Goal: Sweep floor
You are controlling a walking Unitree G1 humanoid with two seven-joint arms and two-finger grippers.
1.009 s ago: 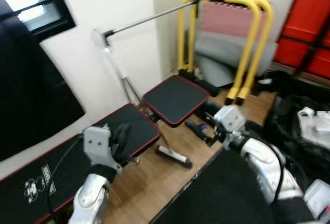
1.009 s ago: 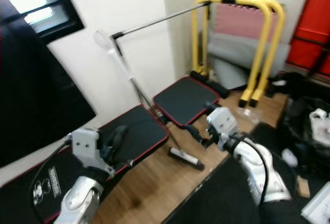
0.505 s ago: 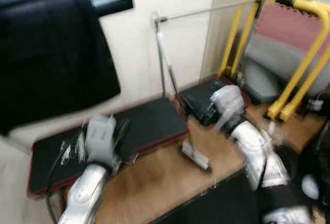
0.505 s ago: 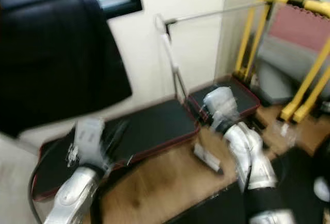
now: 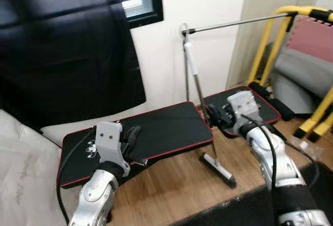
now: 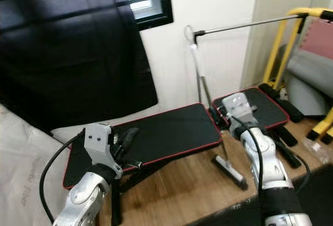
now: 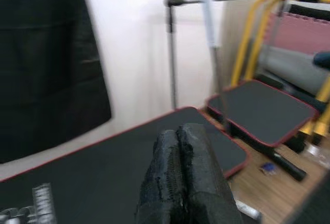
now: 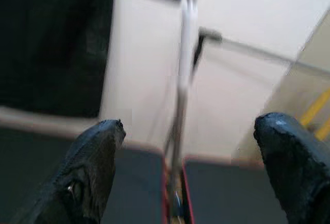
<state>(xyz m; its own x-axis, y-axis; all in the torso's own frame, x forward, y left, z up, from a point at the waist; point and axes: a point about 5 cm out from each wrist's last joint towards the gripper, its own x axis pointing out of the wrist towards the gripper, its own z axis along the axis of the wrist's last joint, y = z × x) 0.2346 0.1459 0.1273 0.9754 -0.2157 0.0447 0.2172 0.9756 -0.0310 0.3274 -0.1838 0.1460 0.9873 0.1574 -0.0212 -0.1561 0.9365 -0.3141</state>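
A floor sweeper leans against the white wall. Its white handle (image 5: 190, 60) runs down into a thin metal pole, and its flat head (image 5: 218, 167) rests on the wood floor (image 5: 171, 184). My right gripper (image 5: 214, 115) is held just right of the pole at about mid height. It is open, and in the right wrist view the pole (image 8: 181, 90) stands ahead between the two spread fingers (image 8: 96, 157). My left gripper (image 5: 132, 135) hovers over the long black mat (image 5: 156, 127) with its fingers (image 7: 181, 183) shut on nothing.
A second red-edged black mat (image 5: 263, 104) lies to the right. Behind it are a yellow tube frame (image 5: 270, 39) and a horizontal metal bar (image 5: 234, 22). A dark curtain (image 5: 67, 54) hangs at the left over a white bag (image 5: 23, 174). A dark rug (image 5: 250, 213) lies at the near right.
The camera has swung left, so the whole scene shifted right and the curtain fills more of the view. My right gripper now sits close beside the sweeper's pole. The left arm has moved a little too.
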